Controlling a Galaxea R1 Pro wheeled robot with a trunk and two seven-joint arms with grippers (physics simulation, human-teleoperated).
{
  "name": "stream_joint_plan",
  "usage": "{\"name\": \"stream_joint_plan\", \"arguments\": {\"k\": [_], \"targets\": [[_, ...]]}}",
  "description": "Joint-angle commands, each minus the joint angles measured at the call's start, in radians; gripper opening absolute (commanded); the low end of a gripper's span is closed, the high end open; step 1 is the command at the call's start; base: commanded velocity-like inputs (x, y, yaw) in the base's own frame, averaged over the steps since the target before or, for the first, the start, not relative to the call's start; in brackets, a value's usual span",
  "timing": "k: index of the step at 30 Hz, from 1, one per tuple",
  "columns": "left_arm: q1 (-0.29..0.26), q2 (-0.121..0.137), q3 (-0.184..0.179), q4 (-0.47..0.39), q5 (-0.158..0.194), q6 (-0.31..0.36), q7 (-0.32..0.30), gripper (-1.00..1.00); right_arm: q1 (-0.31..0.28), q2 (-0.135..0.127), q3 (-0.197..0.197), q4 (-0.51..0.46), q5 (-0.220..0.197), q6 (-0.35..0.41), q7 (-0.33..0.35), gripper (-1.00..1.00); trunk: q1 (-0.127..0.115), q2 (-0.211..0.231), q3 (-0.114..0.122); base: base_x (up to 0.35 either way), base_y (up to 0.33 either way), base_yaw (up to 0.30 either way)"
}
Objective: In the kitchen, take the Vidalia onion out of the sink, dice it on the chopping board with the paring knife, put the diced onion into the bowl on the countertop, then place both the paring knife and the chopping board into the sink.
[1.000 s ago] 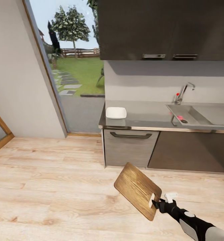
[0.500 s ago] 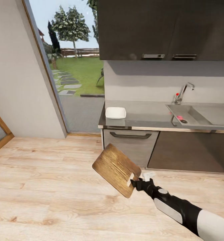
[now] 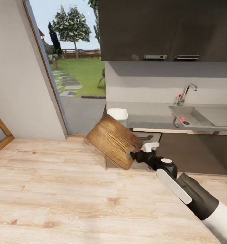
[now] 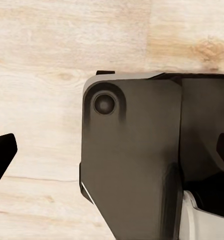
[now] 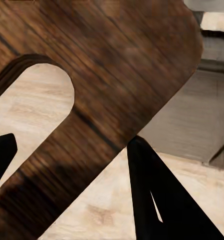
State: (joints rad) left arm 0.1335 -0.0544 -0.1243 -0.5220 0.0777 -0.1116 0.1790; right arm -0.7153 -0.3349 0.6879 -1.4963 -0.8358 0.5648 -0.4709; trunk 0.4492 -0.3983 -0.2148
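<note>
The chopping board (image 3: 113, 141) is held clamped at its handle end by the right gripper (image 3: 135, 156), off the tabletop (image 3: 150, 119). The left fingers' state cannot be told. Beyond, the bowl (image 3: 118, 114) sits empty; farther, the onion (image 3: 182, 119) lies in the sink (image 3: 191, 116). No dicing is judged done.

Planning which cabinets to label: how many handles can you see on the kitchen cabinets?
3: two handles along the wall cabinets' bottom edge, and one drawer handle under the countertop, partly hidden by the chopping board. Others may be hidden.

Chopping board (image 5: 117, 75) clamped in right end effector (image 5: 71, 165) — handle slot (image 5: 36, 105) visible.
</note>
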Motion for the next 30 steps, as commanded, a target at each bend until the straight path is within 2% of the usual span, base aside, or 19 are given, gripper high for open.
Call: {"name": "stream_joint_plan", "arguments": {"k": [1,3,4,6,7,9,12,13,14,15,18,19,20,22,25,27,28,29,30], "targets": [[0.000,0.001,-0.008,0.000,0.008,-0.002,0.008,1.00,-0.001,0.004,-0.030,-0.013,-0.021,0.034,-0.011,-1.00,0.001,-0.002,-0.002,0.000,0.000,0.000],[0.000,0.001,-0.008,0.003,0.008,-0.002,0.008,1.00,-0.007,0.018,-0.125,-0.025,-0.001,0.113,-0.014,-1.00,0.001,-0.002,-0.002,0.000,-0.003,0.000],[0.000,0.001,-0.008,0.004,0.008,-0.002,0.008,1.00,-0.017,0.021,-0.158,-0.026,0.018,0.143,-0.020,-1.00,0.001,-0.002,-0.002,0.000,-0.045,0.000],[0.000,0.001,-0.008,0.004,0.008,-0.002,0.008,1.00,-0.049,0.024,-0.209,-0.024,0.082,0.211,-0.033,-1.00,0.001,-0.002,-0.002,0.000,-0.122,0.000],[0.000,0.001,-0.008,0.004,0.008,-0.002,0.008,1.00,-0.074,0.025,-0.239,-0.022,0.136,0.263,-0.038,-1.00,0.001,-0.002,-0.002,0.000,-0.180,0.000],[0.000,0.001,-0.008,0.005,0.008,-0.002,0.008,1.00,-0.105,0.025,-0.280,-0.016,0.200,0.319,-0.040,-1.00,0.001,-0.002,-0.002,0.000,-0.199,0.000],[0.000,0.001,-0.008,0.006,0.008,-0.002,0.008,1.00,-0.160,0.024,-0.320,0.027,0.267,0.358,-0.040,-1.00,0.001,-0.002,-0.002,0.000,-0.210,0.000],[0.000,0.001,-0.008,0.005,0.008,-0.002,0.008,1.00,-0.173,0.024,-0.325,0.043,0.278,0.362,-0.039,-1.00,0.001,-0.002,-0.002,0.000,-0.215,0.000],[0.000,0.001,-0.008,0.005,0.008,-0.002,0.008,1.00,-0.203,0.022,-0.331,0.079,0.295,0.368,-0.038,-1.00,0.001,-0.002,-0.002,0.000,-0.216,0.000],[0.000,0.001,-0.008,0.006,0.008,-0.002,0.008,1.00,-0.269,0.020,-0.338,0.168,0.312,0.374,-0.033,-1.00,0.001,-0.002,-0.002,0.000,-0.214,0.000],[0.000,0.001,-0.008,0.006,0.008,-0.002,0.008,1.00,-0.352,0.018,-0.341,0.280,0.319,0.377,-0.006,-1.00,0.001,-0.002,-0.002,0.000,-0.211,0.000],[0.000,0.001,-0.008,0.006,0.008,-0.002,0.008,1.00,-0.382,0.017,-0.342,0.321,0.321,0.378,0.016,-1.00,0.001,-0.002,-0.002,0.000,-0.209,0.000],[0.000,0.001,-0.008,0.005,0.008,-0.002,0.008,1.00,-0.465,0.016,-0.342,0.438,0.327,0.378,0.104,-1.00,0.001,-0.002,-0.002,0.000,-0.196,0.000],[0.000,0.001,-0.008,0.005,0.007,-0.002,0.008,1.00,-0.517,0.016,-0.343,0.515,0.344,0.378,0.163,-1.00,0.001,-0.002,-0.002,0.000,-0.188,0.000],[0.000,0.001,-0.008,0.005,0.007,-0.002,0.008,1.00,-0.578,0.016,-0.342,0.617,0.398,0.379,0.235,-1.00,0.001,-0.002,-0.002,0.000,-0.174,0.000],[0.000,0.001,-0.008,0.005,0.007,-0.002,0.008,1.00,-0.625,0.017,-0.341,0.712,0.487,0.378,0.325,-1.00,0.001,-0.002,-0.002,0.000,-0.166,0.000],[0.000,0.001,-0.008,0.005,0.007,-0.002,0.008,1.00,-0.631,0.017,-0.340,0.726,0.508,0.378,0.345,-1.00,0.001,-0.002,-0.002,0.000,-0.163,0.000],[0.000,0.001,-0.008,0.005,0.007,-0.002,0.008,1.00,-0.643,0.017,-0.340,0.761,0.574,0.377,0.412,-1.00,0.001,-0.002,-0.002,0.014,-0.145,0.000],[0.000,0.001,-0.008,0.005,0.007,-0.002,0.008,1.00,-0.651,0.018,-0.340,0.792,0.652,0.377,0.514,-1.00,0.001,-0.002,-0.002,0.079,-0.122,0.000]]}}
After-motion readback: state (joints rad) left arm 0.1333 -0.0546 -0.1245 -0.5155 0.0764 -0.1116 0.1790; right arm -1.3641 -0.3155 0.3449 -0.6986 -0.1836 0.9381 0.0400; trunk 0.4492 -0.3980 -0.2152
